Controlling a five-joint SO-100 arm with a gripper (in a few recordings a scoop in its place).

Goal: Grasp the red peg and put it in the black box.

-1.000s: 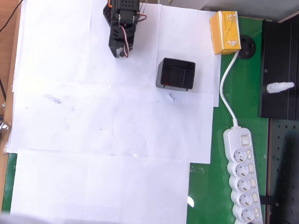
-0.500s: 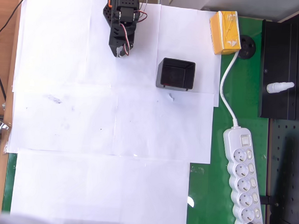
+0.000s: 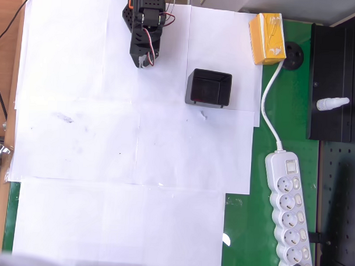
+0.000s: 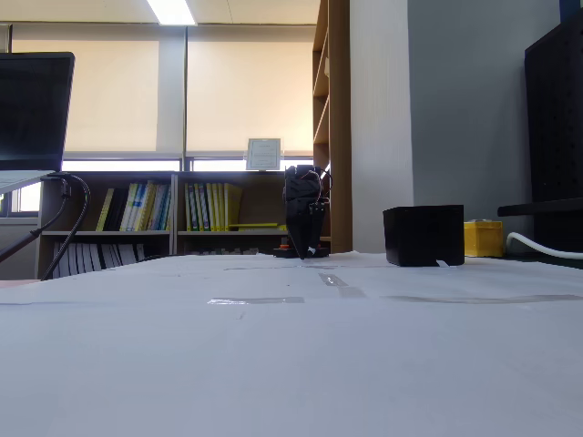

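Note:
The black box (image 3: pixel 209 87) stands open-topped on the white paper right of centre, and in the fixed view the black box (image 4: pixel 424 235) sits at the right. The red peg is hidden: no red dot lies on the paper, and the box's inside is too dark to read. My gripper (image 3: pixel 144 63) hangs folded under the black arm at the top of the overhead view, left of the box and apart from it. Its fingers lie together with nothing between them. In the fixed view the gripper (image 4: pixel 310 249) points down at the table's far end.
A yellow carton (image 3: pixel 267 38) lies beyond the box at the top right. A white power strip (image 3: pixel 289 207) and its cable run down the green mat on the right. A black perforated panel (image 3: pixel 336 86) fills the right edge. Faint grey smudges (image 3: pixel 64 117) mark the paper.
The arm has stayed in place at the top of the overhead view. The box has not moved.

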